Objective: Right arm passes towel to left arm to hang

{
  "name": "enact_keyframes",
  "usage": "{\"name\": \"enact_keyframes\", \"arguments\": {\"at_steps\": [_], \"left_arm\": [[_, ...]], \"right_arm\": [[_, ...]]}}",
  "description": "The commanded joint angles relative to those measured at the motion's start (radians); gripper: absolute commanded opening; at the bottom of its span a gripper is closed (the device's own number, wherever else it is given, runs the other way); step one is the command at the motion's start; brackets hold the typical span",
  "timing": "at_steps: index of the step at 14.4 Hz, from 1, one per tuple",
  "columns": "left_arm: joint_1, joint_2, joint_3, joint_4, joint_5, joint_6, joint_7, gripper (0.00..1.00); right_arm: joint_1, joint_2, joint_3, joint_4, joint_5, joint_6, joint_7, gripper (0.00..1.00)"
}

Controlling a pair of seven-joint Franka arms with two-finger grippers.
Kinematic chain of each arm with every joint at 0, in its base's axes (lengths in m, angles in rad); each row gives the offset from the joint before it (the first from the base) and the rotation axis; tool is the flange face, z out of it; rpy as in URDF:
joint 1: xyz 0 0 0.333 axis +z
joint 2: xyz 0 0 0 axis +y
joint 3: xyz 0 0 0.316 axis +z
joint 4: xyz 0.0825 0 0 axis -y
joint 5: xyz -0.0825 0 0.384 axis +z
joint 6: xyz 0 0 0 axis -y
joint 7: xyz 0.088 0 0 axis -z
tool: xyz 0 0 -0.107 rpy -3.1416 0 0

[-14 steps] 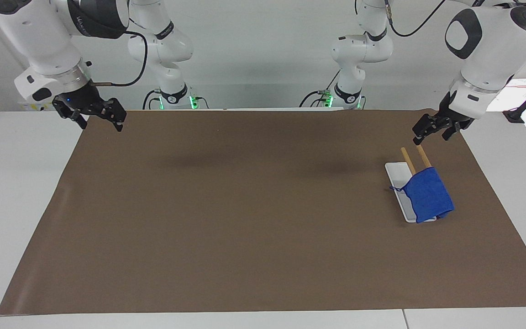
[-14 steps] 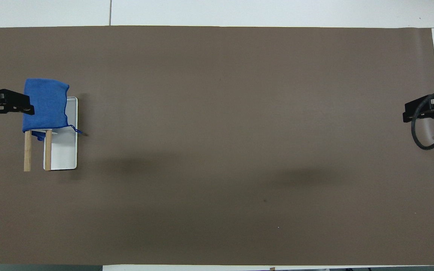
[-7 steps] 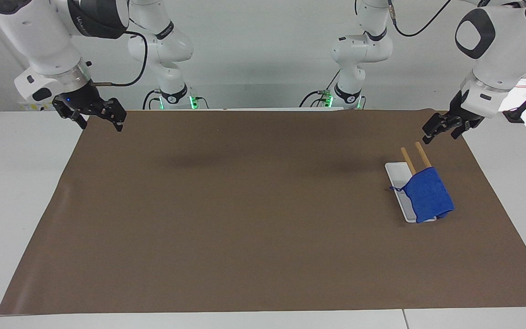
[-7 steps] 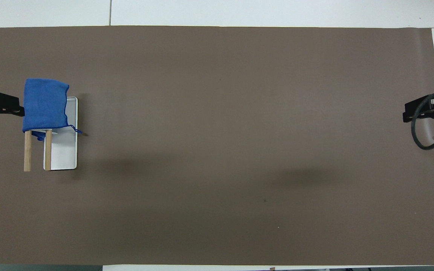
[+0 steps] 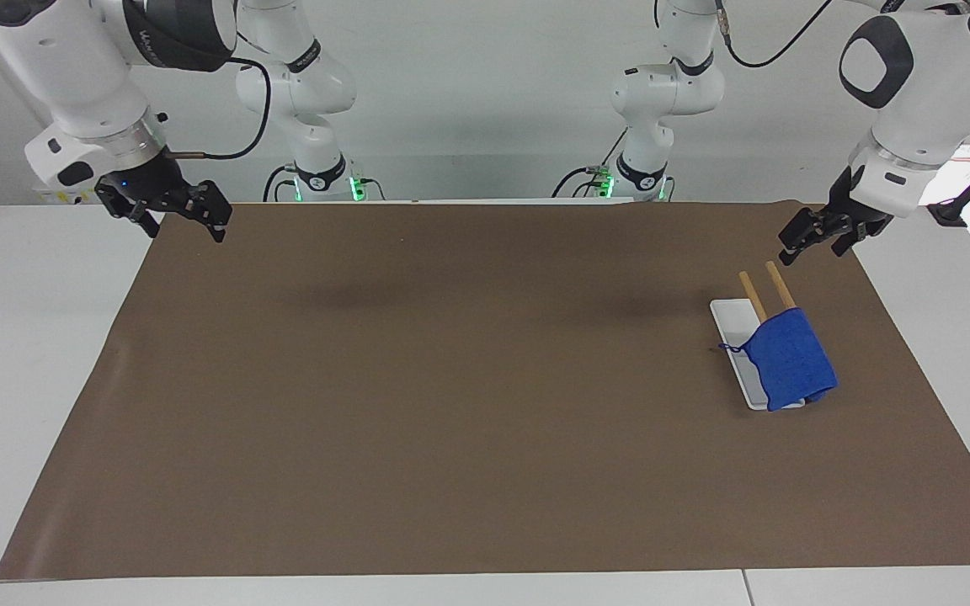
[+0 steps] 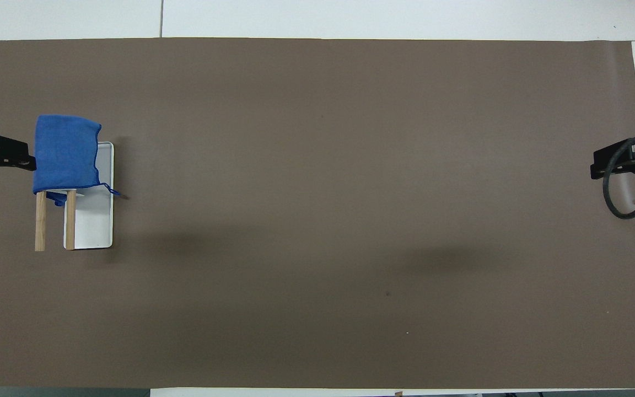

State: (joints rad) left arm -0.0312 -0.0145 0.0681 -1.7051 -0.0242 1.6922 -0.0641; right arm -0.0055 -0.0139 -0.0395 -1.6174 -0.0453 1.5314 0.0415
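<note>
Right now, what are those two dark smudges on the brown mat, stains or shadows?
Probably shadows: in the facing view two soft, blurred patches lie on the mat, and the overhead view shows the same two; edges are diffuse, so lighting looks broad. The towel appears evenly lit, without glare.

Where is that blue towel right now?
The towel hangs over two wooden rods on a white tray, toward the left arm's end of the table, held by neither tool.

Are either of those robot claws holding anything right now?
No. The left gripper and right gripper hang empty in the air; the blue towel is draped over the wooden rack.
</note>
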Motion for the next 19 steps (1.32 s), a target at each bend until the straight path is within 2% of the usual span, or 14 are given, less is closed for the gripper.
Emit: {"name": "enact_keyframes", "arguments": {"at_steps": [1,19], "left_arm": [[0.001,-0.004,0.001,0.004,-0.010,-0.005,0.017,1.00],[0.002,-0.009,0.001,-0.016,-0.002,0.015,0.136,1.00]], "right_arm": [[-0.005,-0.011,0.001,-0.009,0.015,0.006,-0.008,1.00],[-0.010,-0.012,0.000,0.002,0.015,0.001,-0.017,1.00]]}}
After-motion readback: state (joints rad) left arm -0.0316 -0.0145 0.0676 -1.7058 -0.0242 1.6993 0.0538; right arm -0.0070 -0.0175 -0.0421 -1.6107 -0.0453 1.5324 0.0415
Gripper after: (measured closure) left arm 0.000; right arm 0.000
